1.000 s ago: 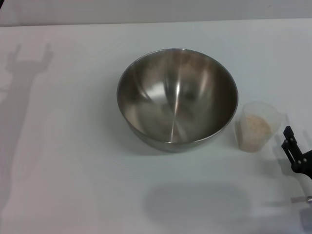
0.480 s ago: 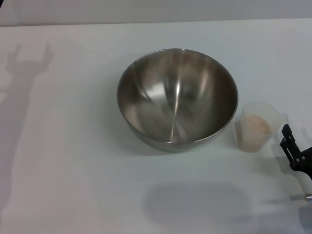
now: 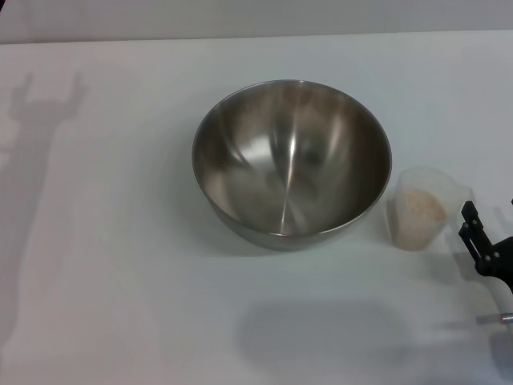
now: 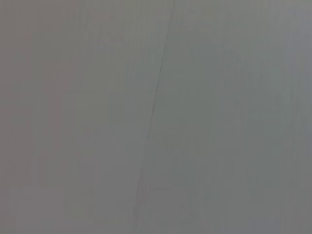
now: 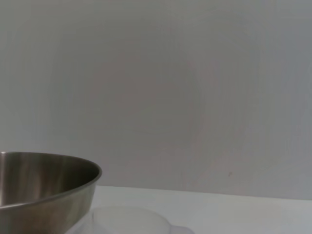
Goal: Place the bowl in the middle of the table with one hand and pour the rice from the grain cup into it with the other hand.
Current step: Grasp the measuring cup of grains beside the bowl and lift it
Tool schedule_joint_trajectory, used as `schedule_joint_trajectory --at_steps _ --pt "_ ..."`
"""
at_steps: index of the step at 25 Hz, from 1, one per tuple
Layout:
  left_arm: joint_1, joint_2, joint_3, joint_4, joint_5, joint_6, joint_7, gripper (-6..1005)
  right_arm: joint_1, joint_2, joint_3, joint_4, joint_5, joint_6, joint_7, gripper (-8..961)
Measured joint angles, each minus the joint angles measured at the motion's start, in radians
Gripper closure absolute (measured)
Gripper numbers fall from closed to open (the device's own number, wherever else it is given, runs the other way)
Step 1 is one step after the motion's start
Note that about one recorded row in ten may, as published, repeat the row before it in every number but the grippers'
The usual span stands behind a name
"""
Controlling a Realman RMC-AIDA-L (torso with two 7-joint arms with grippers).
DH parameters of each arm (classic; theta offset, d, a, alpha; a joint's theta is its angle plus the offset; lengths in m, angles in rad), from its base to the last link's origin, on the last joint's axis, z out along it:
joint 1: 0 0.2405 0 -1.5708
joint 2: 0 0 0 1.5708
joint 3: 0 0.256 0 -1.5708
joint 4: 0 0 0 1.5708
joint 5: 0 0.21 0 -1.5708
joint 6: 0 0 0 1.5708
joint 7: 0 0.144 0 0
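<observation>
Our left claw itself is out of view, though its shadow shows it open; we cannot tell how high it is held. On the white counter (image 3: 112,265) we see the steel bowl (image 3: 292,164) near the middle, the rice (image 3: 417,210) cup (image 3: 423,208) upright just right of it, then our right claw (image 3: 474,233), fingers apart, touching nothing.

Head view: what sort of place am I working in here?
Likely a bare test bench set up for a kitchen-style pouring job: a plain white table, a steel bowl and a cup of rice, against a blank wall.
</observation>
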Motion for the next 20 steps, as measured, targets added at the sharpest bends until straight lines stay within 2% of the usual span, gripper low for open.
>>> schedule_joint_trajectory --at_steps 20 --pt "0.002 -0.008 -0.009 -0.002 0.0 0.006 0.0 141 0.031 0.002 0.008 -0.019 0.001 0.016 0.0 264"
